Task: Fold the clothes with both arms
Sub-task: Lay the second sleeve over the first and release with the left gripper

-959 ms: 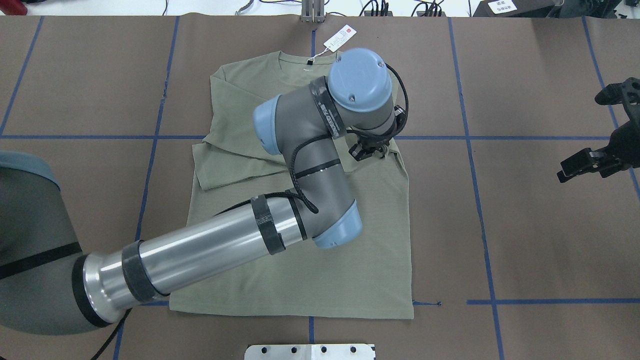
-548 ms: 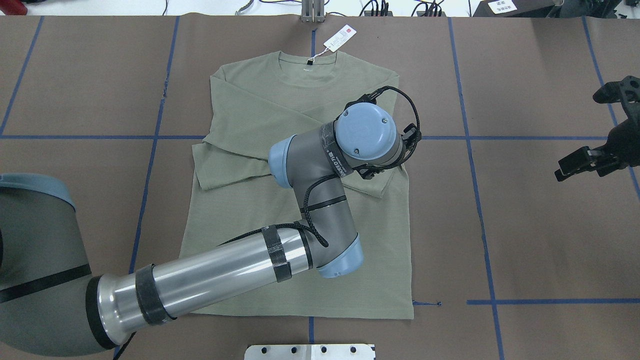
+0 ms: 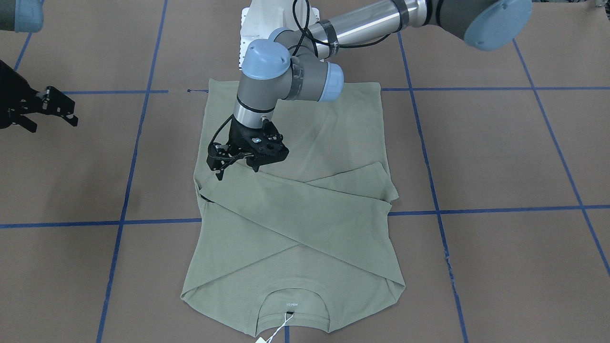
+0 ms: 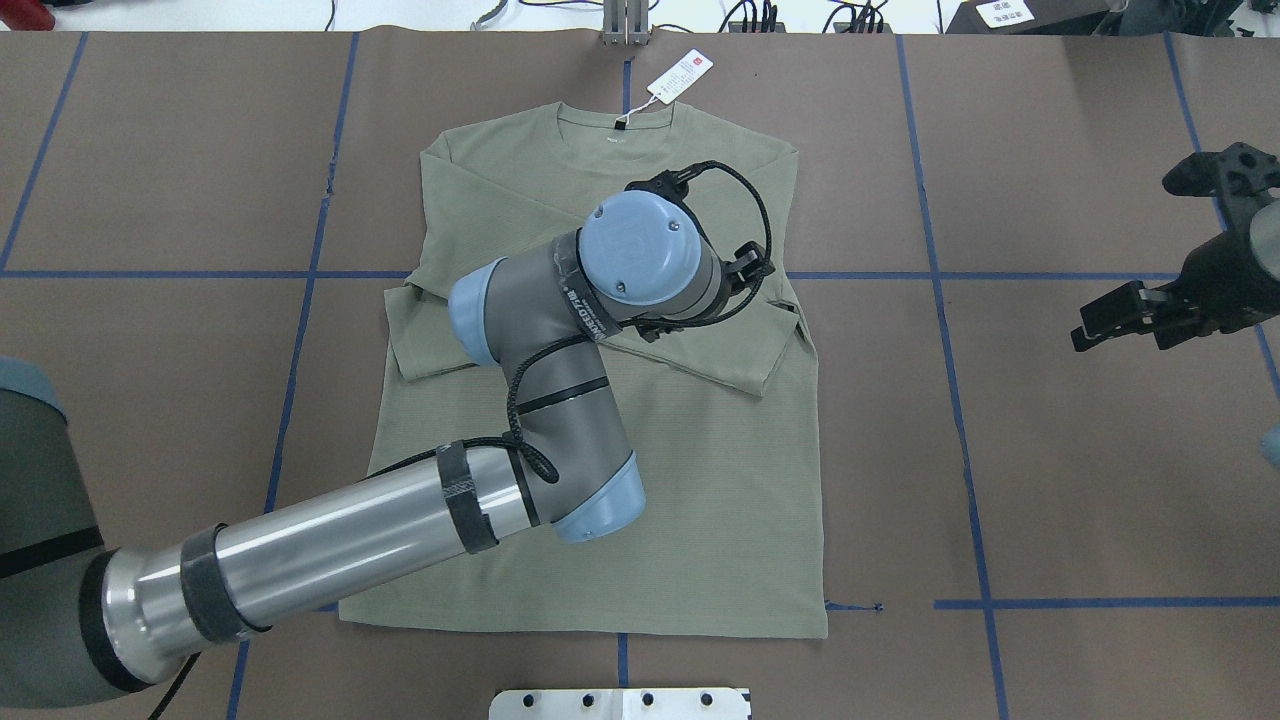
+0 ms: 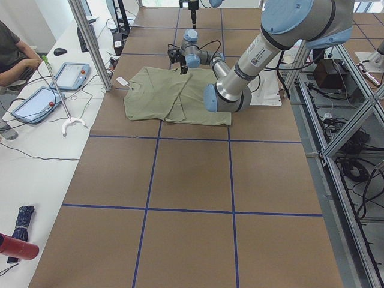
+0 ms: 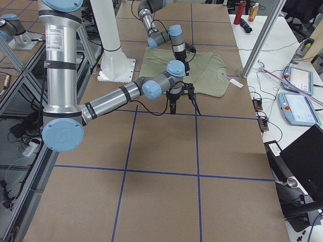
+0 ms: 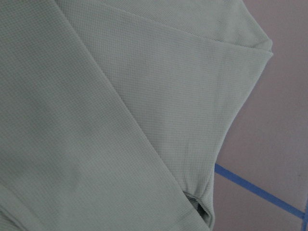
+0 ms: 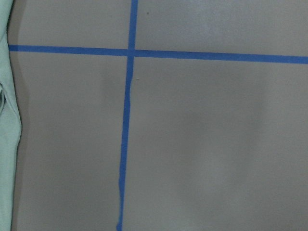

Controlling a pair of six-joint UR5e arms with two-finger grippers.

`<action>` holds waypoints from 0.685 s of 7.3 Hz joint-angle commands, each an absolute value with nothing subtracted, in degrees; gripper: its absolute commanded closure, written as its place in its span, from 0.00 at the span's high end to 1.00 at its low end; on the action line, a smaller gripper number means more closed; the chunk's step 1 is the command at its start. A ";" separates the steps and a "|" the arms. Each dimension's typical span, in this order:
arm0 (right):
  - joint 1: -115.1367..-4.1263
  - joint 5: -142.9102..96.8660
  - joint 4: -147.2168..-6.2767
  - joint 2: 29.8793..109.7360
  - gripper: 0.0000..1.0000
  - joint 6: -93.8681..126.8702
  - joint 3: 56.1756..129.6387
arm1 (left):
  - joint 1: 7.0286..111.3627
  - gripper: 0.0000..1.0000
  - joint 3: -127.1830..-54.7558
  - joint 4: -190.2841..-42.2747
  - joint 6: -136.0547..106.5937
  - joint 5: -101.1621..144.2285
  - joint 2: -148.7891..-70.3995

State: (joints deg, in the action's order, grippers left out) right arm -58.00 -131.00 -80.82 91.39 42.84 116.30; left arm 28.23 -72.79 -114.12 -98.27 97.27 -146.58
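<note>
Overhead exterior: one shirt [image 4: 700, 480], one left arm [image 4: 350, 545], one right arm [image 4: 1268, 235].

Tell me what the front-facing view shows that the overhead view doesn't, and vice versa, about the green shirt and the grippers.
Only front-facing: the black left gripper, jaws apart over the sage-green long-sleeved knit shirt, gripping no cloth. Only overhead: the whole white paper hang tag beyond the collar. Both: the shirt's sleeves crossed over its chest, and the black right gripper, open, off to the side over the brown table.

Left pincer [image 3: 237, 170] above the shirt [image 3: 305, 238] on the table [image 3: 500, 157], right pincer [image 3: 47, 114] well aside
</note>
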 commanded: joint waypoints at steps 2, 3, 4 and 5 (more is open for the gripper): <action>-44.87 -121.06 -72.08 90.70 1.00 61.65 117.68 | 30.83 1.00 -94.68 -102.59 -84.68 100.34 -130.58; -40.13 -117.28 -72.07 90.70 1.00 66.22 119.34 | 32.33 1.00 -99.27 -99.09 -79.59 101.76 -127.12; -34.25 -112.37 -72.07 90.79 1.00 71.58 121.10 | 32.60 1.00 -103.84 -96.27 -74.76 101.78 -123.87; -28.01 -106.84 -72.07 90.79 1.00 76.68 122.85 | 32.87 1.00 -107.63 -95.54 -72.97 101.78 -119.84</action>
State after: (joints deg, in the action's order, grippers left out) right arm -35.53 -113.33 -72.17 90.77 70.18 120.68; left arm 32.33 -102.32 -97.59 -76.75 101.48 -124.70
